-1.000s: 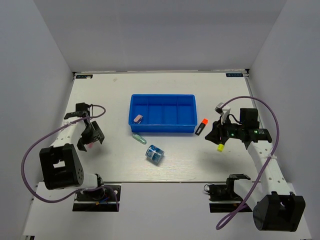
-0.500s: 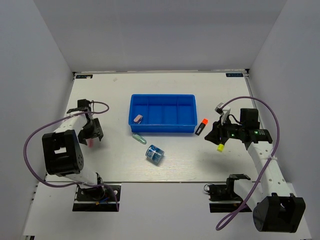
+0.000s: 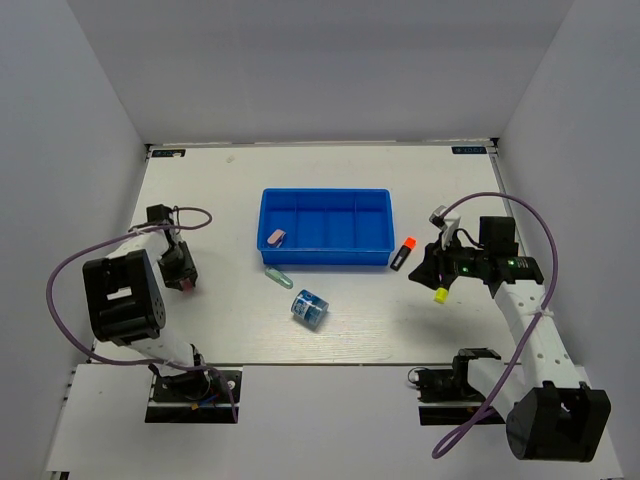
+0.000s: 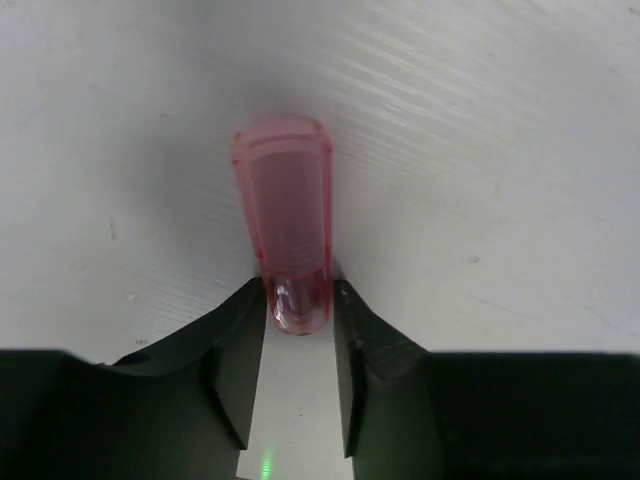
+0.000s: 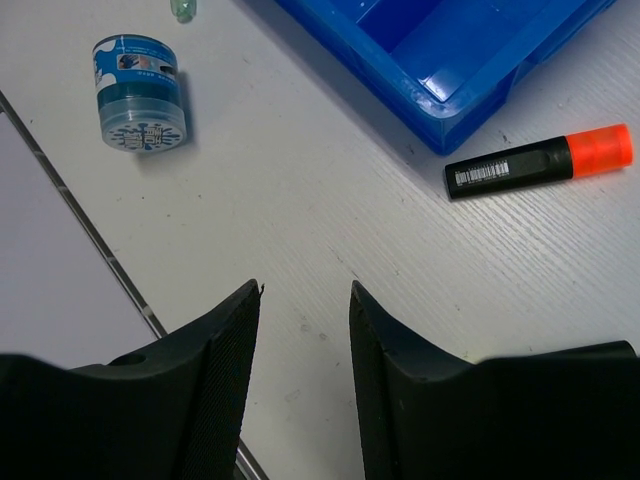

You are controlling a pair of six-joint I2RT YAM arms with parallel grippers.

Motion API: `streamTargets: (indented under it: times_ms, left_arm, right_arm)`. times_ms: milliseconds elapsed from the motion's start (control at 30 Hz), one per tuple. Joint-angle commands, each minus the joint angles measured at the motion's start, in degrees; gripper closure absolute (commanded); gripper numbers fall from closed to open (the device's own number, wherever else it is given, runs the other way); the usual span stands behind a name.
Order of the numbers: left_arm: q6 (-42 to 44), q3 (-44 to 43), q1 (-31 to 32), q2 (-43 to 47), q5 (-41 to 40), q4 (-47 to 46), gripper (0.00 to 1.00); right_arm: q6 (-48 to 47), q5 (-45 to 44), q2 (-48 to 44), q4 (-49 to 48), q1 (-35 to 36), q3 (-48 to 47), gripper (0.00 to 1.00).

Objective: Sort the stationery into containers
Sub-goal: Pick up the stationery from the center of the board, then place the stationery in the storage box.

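The blue tray (image 3: pixel 330 261) sits mid-table with a pink eraser (image 3: pixel 276 237) in its leftmost compartment. At the table's left, my left gripper (image 3: pixel 183 280) points down, its jaws (image 4: pixel 298 295) shut on the near end of a translucent pink piece (image 4: pixel 283 210) lying on the table. My right gripper (image 3: pixel 426 270) hovers at the right, open, with nothing between its fingers (image 5: pixel 305 290). A yellow-capped highlighter (image 3: pixel 439 294) shows just beside it. An orange-capped highlighter (image 5: pixel 540 162) lies off the tray's right corner. A mint piece (image 3: pixel 279 276) and a blue jar lie in front of the tray.
White walls close in the table on three sides. The table's front edge with a dark seam (image 5: pixel 90 210) runs close under the right gripper. Cables loop from both arms over the table's sides.
The left jaws have closed from wide open onto the pink piece, and the left arm shifted slightly left. The right arm has held still.
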State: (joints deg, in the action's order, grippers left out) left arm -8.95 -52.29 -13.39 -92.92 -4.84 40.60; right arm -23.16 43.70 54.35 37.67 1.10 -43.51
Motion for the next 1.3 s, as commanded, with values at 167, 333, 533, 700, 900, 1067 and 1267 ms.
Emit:
streamTargets:
  times_ms: [167, 333, 533, 700, 900, 1067, 1267]
  left_arm:
    - [-1.1, 4.8, 0.1, 0.3, 3.3, -3.1, 0.85]
    - [-5.6, 1.3, 5.3, 5.7, 8.4, -1.3, 0.93]
    - [-9.3, -9.0, 19.4, 12.0, 8.5, 2.6, 0.98]
    - [-11.9, -19.0, 28.9, 11.6, 7.6, 3.7, 0.99]
    - [-11.7, -32.0, 37.3, -0.8, 9.2, 4.3, 0.98]
    - [-13.2, -42.7, 41.2, -10.8, 9.9, 4.1, 0.97]
    - [-14.0, -51.9, 43.9, -20.0, 8.4, 6.9, 0.90]
  right_arm:
    - [-0.3, 0.7, 0.1, 0.4, -0.4, -2.2, 0.55]
    - [-0.7, 1.6, -0.1, 0.6, -0.3, -1.8, 0.28]
    - [-3.5, 6.0, -0.4, 2.2, -0.3, -1.6, 0.26]
    - [-3.6, 5.9, 0.4, 2.4, -0.2, -1.2, 0.32]
    - [-2.9, 4.8, 1.2, 1.6, -0.2, -1.4, 0.31]
    - [-2.9, 3.3, 1.6, 1.2, -0.3, -1.1, 0.29]
    - [-2.9, 2.9, 1.6, 1.2, -0.4, -1.0, 0.25]
